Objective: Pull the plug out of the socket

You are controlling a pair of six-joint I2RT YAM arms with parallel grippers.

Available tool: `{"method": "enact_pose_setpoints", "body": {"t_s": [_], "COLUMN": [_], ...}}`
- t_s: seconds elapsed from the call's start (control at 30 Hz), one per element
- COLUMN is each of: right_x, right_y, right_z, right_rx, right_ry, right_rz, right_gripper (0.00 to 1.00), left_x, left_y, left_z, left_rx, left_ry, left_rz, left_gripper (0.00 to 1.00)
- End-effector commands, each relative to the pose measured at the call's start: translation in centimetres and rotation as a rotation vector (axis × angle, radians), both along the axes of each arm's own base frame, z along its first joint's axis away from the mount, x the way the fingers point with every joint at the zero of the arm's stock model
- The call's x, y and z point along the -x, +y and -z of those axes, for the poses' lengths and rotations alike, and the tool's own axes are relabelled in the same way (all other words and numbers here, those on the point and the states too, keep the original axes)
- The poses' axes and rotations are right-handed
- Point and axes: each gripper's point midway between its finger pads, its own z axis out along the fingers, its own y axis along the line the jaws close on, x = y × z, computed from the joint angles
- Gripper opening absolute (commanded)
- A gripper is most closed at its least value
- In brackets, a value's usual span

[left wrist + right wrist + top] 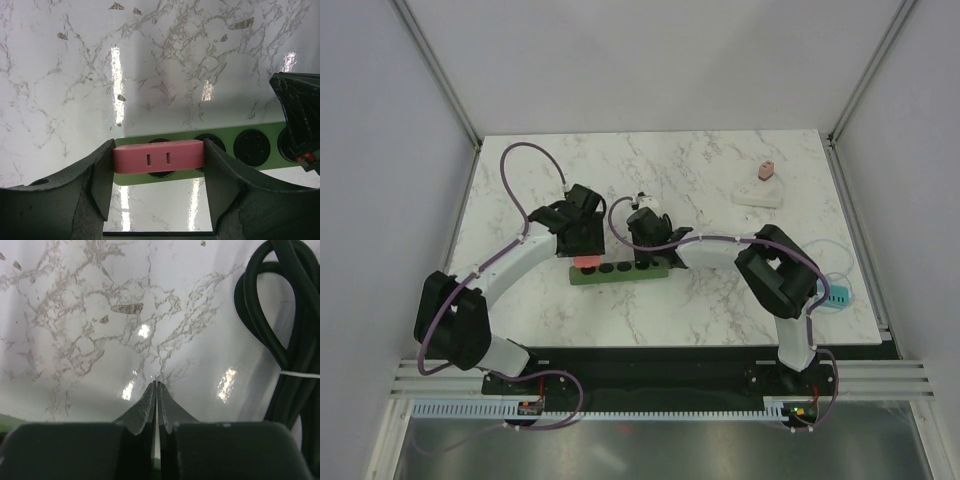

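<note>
A green socket strip (620, 271) with several round sockets lies across the table's middle. A pink plug (158, 156) sits at its left end, also seen from above (587, 260). My left gripper (158, 172) is shut on the pink plug, one finger on each end. My right gripper (157, 386) is shut and empty, its tips pressed down at the strip's right end (648, 255). The strip also shows in the left wrist view (240, 131).
A black cable (287, 325) coils right of my right gripper. A white block with a pink plug on it (761, 185) stands at the back right. A teal object (835, 296) lies at the table's right edge.
</note>
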Motion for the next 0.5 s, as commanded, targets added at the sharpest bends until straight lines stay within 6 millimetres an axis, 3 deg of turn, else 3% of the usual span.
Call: {"method": "enact_pose_setpoints", "body": {"t_s": [0.0,0.13,0.27,0.47], "right_x": [-0.4,0.1,2.0,4.2], "right_y": [-0.5,0.1,1.1,0.7], "right_z": [-4.8,-8.2,-9.7,-8.9], "right_rx": [0.04,-0.017,-0.091,-0.018], "right_ry": [-0.019,-0.032,0.02,0.135], "right_rz": [-0.035,-0.075,-0.138,-0.188], "right_gripper": [0.11,0.26,0.43,0.55], "left_x": [-2.4,-2.0,-1.3,-0.7], "left_y": [-0.5,-0.1,0.4,0.5], "left_z": [-2.7,-2.4,-2.0,-1.6], "left_rx": [0.083,0.085,0.1,0.123], "left_ry": [-0.163,-0.179,-0.191,-0.203], "left_rz": [-0.071,-0.094,-0.131,-0.16], "left_gripper": [0.02,0.02,0.02,0.02]}}
